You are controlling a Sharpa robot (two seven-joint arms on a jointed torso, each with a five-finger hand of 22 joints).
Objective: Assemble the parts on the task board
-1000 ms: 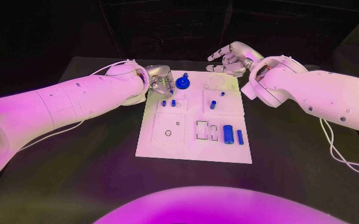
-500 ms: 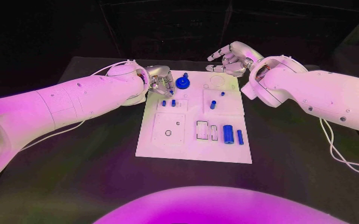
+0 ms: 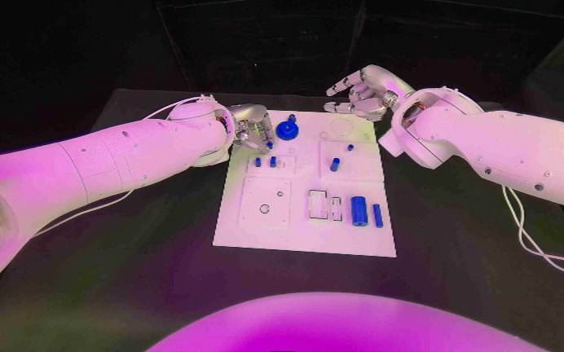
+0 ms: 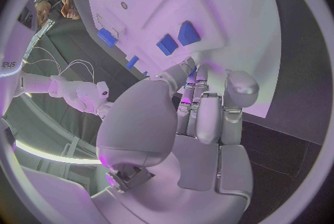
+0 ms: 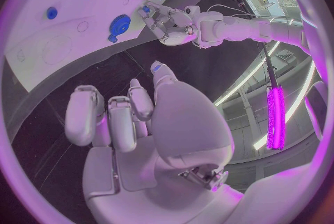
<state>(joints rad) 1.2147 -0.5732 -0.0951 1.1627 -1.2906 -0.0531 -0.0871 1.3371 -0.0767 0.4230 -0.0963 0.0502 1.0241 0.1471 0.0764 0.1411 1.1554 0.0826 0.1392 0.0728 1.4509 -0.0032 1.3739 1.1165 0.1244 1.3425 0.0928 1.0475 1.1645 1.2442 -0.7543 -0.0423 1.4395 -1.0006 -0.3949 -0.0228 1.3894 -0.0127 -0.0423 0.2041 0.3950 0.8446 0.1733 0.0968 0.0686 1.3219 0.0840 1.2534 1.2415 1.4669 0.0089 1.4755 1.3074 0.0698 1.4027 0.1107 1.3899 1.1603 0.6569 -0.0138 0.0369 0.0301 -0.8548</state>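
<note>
Left hand (image 3: 250, 126) sits low at the task board's (image 3: 303, 238) far left corner, fingers curled in, can't tell if it holds anything. Right hand (image 3: 362, 93) hovers past the far edge, fingers loosely spread, holding nothing.

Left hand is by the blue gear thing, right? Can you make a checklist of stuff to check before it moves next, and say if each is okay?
1. Left hand near the blue gear: ok, right beside it at the task board's far end.
2. Gear held by the fingers: no.
3. Right hand out of the way: ok, beyond the board's far edge, holding nothing.
4. Two blue pegs clear of the left hand: ok, nearer the robot.
5. Blue cylinder undisturbed: ok, lying on the board.
</note>
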